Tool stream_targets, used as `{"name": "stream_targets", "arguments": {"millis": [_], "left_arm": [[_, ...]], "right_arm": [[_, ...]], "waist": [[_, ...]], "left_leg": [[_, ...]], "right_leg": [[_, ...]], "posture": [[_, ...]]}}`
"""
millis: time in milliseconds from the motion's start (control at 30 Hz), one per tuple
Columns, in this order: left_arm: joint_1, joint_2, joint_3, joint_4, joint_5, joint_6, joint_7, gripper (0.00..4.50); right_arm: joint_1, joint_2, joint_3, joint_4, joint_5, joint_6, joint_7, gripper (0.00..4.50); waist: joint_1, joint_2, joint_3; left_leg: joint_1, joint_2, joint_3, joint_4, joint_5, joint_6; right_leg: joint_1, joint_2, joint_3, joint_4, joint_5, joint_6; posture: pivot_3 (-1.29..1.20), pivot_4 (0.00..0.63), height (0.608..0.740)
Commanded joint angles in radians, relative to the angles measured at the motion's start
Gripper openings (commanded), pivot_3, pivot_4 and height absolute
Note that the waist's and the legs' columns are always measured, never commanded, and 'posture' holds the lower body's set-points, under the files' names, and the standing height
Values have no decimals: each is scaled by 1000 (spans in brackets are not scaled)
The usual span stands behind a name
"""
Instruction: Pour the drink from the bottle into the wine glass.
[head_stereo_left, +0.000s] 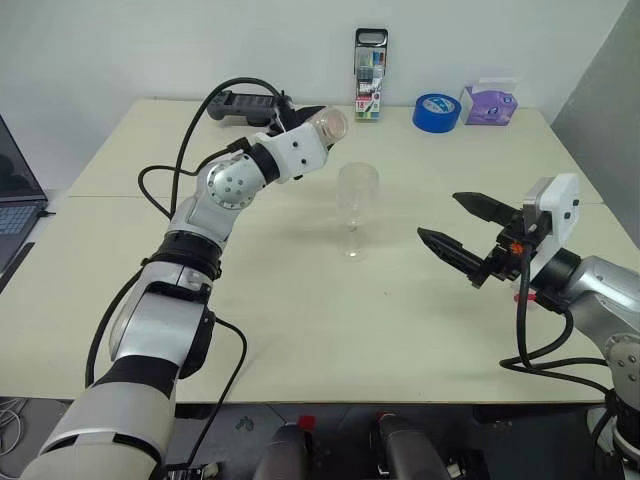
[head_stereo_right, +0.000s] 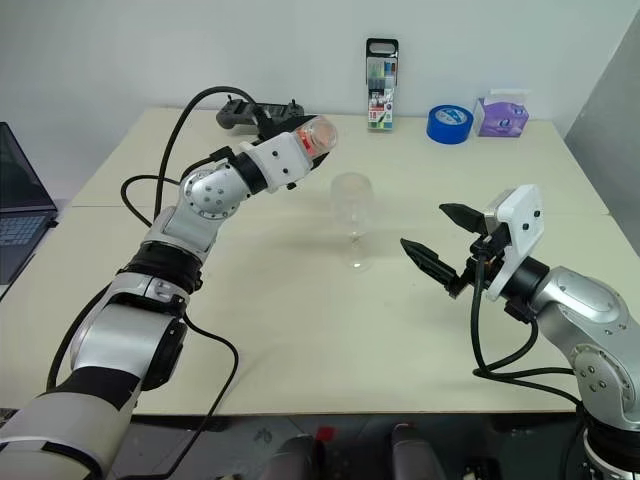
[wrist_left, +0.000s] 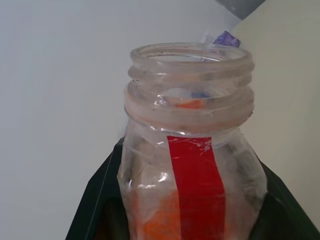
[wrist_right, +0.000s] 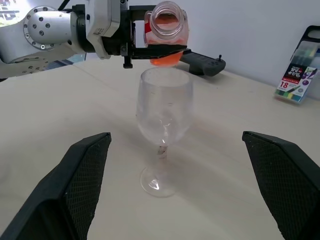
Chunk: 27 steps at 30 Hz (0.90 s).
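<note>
1. my right gripper (head_stereo_left: 462, 224) hangs empty near me, fingers spread wide, just beside the glass (head_stereo_left: 356, 209).
2. the glass stands upright mid-table (head_stereo_left: 300, 330), looking empty.
3. beyond it, my left gripper (head_stereo_right: 297, 152) is clamped on the uncapped bottle (head_stereo_right: 316, 135), tipped about level, mouth near the rim; the drink (wrist_right: 162, 59) pools low inside.
4. pouring looks about to begin: next, bring the mouth over the bowl and tilt slowly.
</note>
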Motion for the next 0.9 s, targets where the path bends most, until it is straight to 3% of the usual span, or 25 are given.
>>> {"name": "stream_targets", "arguments": {"millis": [33, 900], "left_arm": [[-61, 15, -42, 23, 79, -83, 64, 1847], [-205, 48, -188, 198, 332, -196, 332, 1832]], "right_arm": [[8, 0, -5, -47, 3, -22, -16, 4500], [-3, 6, 12, -33, 12, -16, -62, 4500]], "waist": [[0, 0, 0], [0, 0, 0]], "left_leg": [[0, 0, 0, 0, 0, 0], [0, 0, 2, 1, 0, 0]], "right_leg": [[0, 0, 0, 0, 0, 0], [0, 0, 0, 2, 0, 0]], "posture": [[0, 150, 740], [0, 150, 740]]}}
